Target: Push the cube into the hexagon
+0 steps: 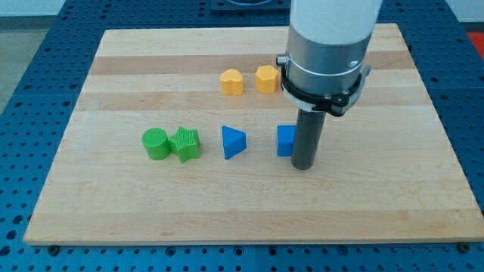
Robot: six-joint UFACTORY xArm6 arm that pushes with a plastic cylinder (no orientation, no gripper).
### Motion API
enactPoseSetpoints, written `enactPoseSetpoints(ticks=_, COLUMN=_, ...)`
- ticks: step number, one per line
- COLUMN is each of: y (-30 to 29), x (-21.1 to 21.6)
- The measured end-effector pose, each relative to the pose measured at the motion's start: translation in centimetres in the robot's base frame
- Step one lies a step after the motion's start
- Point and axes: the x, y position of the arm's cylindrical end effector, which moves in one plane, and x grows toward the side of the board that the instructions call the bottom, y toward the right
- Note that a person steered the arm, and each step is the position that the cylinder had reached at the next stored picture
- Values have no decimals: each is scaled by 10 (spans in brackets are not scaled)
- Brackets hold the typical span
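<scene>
Touching the blue cube (pixel 285 140), my tip (pixel 303 165) carries no jaws; no writing shows.

The arm's lowest link is a wide, smooth white cylinder that gives way below to a band of brushed grey metal. A thin black ring clamps around the bottom of that band, with a small dark lug on its right side. From beneath hangs a straight, matte dark grey rod ending in my tip (pixel 303 167), cut flat.
</scene>
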Motion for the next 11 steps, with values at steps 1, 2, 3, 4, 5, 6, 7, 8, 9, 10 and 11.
enactPoseSetpoints(ticks=1, y=1, x=-6)
enactPoseSetpoints(ticks=2, y=-4, x=-13)
enactPoseSetpoints(ticks=3, y=-18, x=-20)
enactPoseSetpoints(ticks=4, y=-29, x=-32)
enactPoseSetpoints(ticks=5, y=-35, x=-47)
enactPoseSetpoints(ticks=6, y=-35, x=-66)
enactPoseSetpoints(ticks=7, y=-35, x=-85)
enactPoseSetpoints(ticks=8, y=-35, x=-112)
enactPoseSetpoints(ticks=9, y=-35, x=-142)
enactPoseSetpoints(ticks=10, y=-35, x=-168)
enactPoseSetpoints(ticks=11, y=-38, x=-174)
